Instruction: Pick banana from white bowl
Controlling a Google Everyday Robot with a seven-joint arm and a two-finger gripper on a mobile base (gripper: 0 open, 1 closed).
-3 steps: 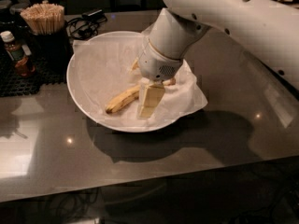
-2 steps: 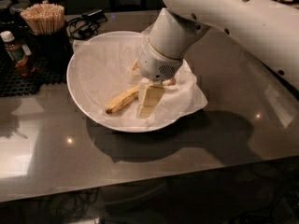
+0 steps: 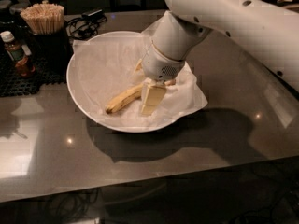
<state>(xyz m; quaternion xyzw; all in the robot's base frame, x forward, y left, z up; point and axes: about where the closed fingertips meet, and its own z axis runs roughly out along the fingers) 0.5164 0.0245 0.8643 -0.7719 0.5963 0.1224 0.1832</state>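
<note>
End effector (image 3: pixel 149 96) in white bowl (image 3: pixel 76 90) hides banana (image 3: pixel 121 100) end; arm (image 3: pixel 243 17) cropped at right.

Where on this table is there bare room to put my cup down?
The wide strip of table between the white bowl and the near edge is bare. Right of the bowl is bare, though the arm hangs above. Crowded: the back left, with sticks, bottle and cables, and the bowl, where the gripper sits by the banana.

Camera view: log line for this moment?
banana: lying on paper in white bowl, not lifted | gripper: down in bowl at banana's image-right end | phase: grasp
</note>
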